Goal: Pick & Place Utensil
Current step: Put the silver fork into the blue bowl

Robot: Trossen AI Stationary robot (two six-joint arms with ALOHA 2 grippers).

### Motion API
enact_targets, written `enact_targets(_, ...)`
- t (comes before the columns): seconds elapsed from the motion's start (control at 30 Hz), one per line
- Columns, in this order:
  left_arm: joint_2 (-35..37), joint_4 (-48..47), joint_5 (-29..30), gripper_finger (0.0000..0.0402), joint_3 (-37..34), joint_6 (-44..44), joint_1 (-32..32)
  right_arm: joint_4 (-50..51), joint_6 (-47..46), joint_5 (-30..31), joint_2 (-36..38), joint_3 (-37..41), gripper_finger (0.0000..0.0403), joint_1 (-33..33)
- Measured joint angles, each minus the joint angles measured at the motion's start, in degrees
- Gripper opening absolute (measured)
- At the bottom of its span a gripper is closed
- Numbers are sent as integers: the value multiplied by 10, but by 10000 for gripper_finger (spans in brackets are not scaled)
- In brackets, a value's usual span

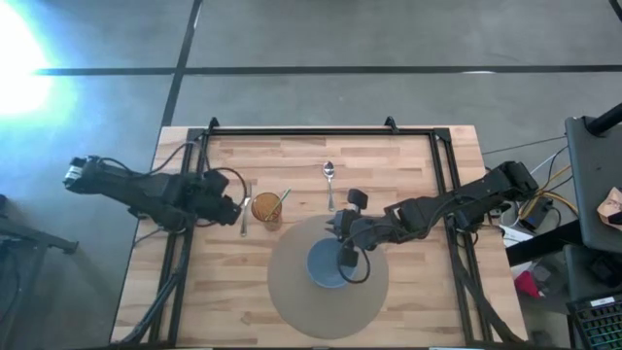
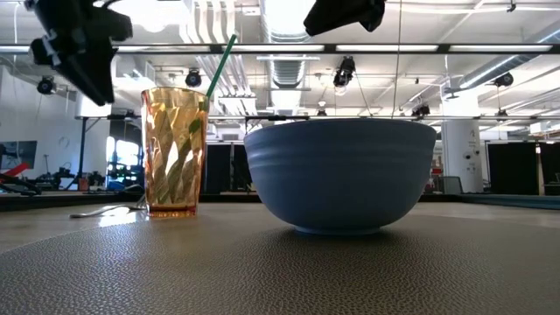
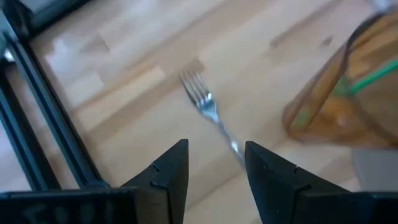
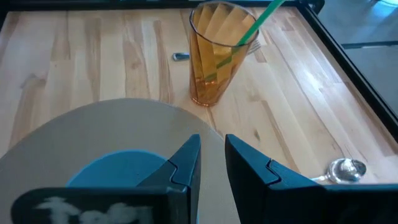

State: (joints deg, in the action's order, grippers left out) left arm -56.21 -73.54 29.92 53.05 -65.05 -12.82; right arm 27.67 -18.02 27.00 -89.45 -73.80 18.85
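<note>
- Fingers of my left gripper (image 3: 214, 171) partly open above the fork (image 3: 208, 112), at nine o'clock of the cup (image 1: 267, 207), ready to straddle its handle
- Right gripper (image 4: 211, 163) narrowly parted over the bowl (image 1: 328, 264), waiting

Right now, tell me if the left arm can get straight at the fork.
Probably yes. The left gripper hangs open over the fork, which lies flat on bare wood with nothing on it. The amber cup stands close beside it, so the fingers have little room on that side.
</note>
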Motion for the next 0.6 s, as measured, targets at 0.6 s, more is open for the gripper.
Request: enact_targets(0.6,59,33,-45,149,-46,-9,103,6,-13,0,1,0,68,0)
